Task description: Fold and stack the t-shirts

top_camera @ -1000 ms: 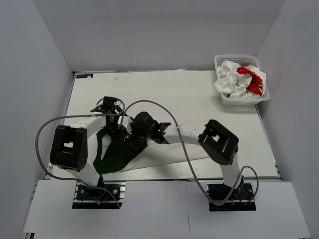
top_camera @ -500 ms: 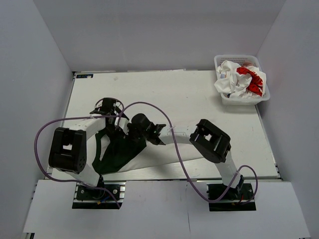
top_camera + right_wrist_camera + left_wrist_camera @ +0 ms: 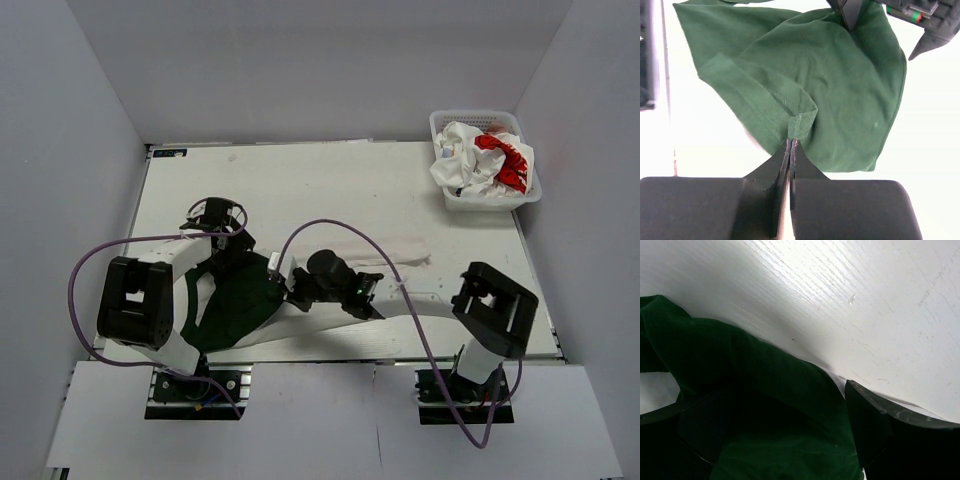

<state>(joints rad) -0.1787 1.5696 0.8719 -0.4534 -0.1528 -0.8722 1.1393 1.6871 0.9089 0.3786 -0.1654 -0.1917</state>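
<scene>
1. White worktop (image 3: 400, 190), boxed in by pale grey walls (image 3: 300, 70) on three sides.
2. On its near left part, large white shirt (image 3: 235, 300) with dark green sleeves and neck, crumpled rather than flat; green cloth bunched toward the left edge, white body trailing right toward the middle and along the near edge.
3. Right claw (image 3: 791, 144) clamped fully closed on a small folded bit of ribbed green sleeve hem, fingers pressed flat together, cloth pinched at their very tips.
4. Left claw (image 3: 775, 430) spread wide, gripping nothing, set low over the green cloth beside bare worktop, one dark finger at each side; touching the cloth or not, impossible to tell.
5. Purple cables (image 3: 330, 222) looping above the shirt and the middle of the worktop.
6. In the far right corner, white lattice basket (image 3: 485, 204), with a second shirt (image 3: 470, 160) inside, white with red print, heaped above the rim, well apart from the first.
</scene>
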